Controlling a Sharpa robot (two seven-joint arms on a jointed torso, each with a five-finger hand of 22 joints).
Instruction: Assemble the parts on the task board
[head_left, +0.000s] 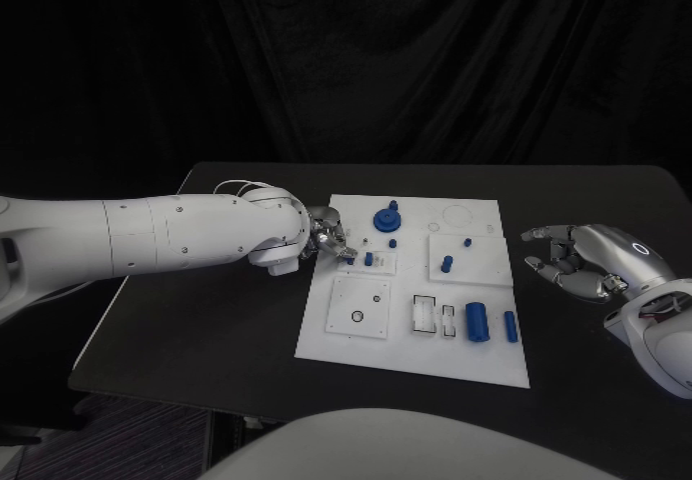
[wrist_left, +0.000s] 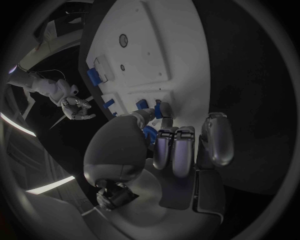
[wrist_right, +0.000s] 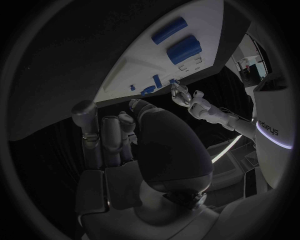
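The white task board (head_left: 414, 345) lies mid-bench (head_left: 216, 330). The left robot hand (head_left: 326, 238) sits over the board's 9 o'clock edge, fingertips closing on a small blue part (head_left: 369, 259); whether it is actually gripped cannot be told. The right robot hand (head_left: 584, 262) waits off the board at 3 o'clock, fingers loosely curled and apart, holding nothing. Two blue cylinders (head_left: 490, 325) lie near the board's 5 o'clock corner.
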